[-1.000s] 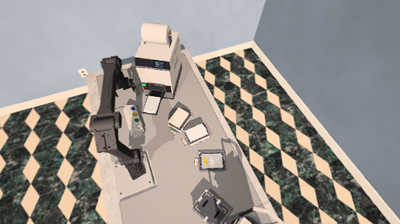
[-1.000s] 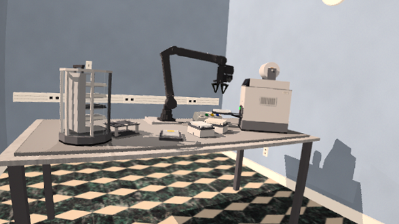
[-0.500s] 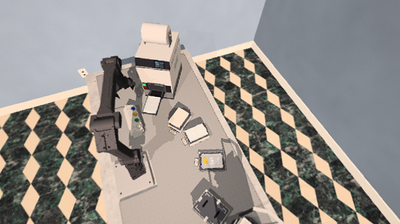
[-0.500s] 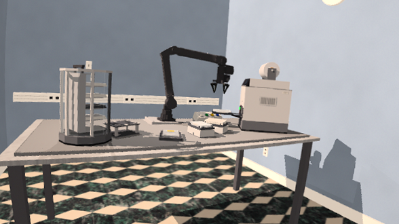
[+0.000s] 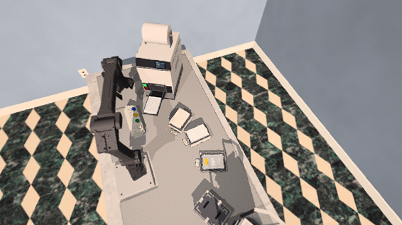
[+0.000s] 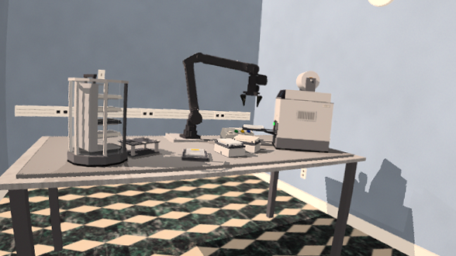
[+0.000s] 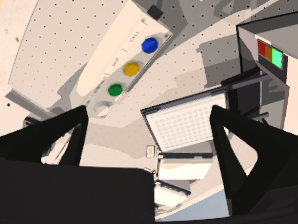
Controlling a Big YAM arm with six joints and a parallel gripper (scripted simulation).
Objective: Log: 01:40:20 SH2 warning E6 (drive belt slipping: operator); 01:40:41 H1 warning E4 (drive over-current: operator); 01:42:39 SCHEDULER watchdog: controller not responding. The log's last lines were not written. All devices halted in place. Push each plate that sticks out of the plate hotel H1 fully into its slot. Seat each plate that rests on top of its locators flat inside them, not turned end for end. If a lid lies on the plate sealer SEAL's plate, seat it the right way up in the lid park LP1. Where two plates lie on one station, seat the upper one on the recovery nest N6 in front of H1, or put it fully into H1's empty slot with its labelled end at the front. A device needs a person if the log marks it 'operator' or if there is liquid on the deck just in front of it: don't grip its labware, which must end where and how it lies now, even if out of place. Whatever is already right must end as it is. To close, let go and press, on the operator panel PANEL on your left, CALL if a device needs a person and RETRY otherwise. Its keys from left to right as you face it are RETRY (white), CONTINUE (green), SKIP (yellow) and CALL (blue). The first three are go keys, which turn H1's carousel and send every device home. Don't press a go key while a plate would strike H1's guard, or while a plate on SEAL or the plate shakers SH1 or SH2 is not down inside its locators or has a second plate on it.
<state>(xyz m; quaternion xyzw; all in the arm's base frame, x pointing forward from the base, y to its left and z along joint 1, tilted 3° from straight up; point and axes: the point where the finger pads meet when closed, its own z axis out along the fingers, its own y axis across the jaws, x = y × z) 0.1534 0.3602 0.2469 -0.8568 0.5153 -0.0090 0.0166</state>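
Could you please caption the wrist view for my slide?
Open gripper hovering above the sealer's white plate, with the operator panel and its blue, yellow and green keys alongside.

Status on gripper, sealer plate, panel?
Gripper open, empty, high above the sealer plate. Operator panel untouched alongside. Nothing blocking the descent.
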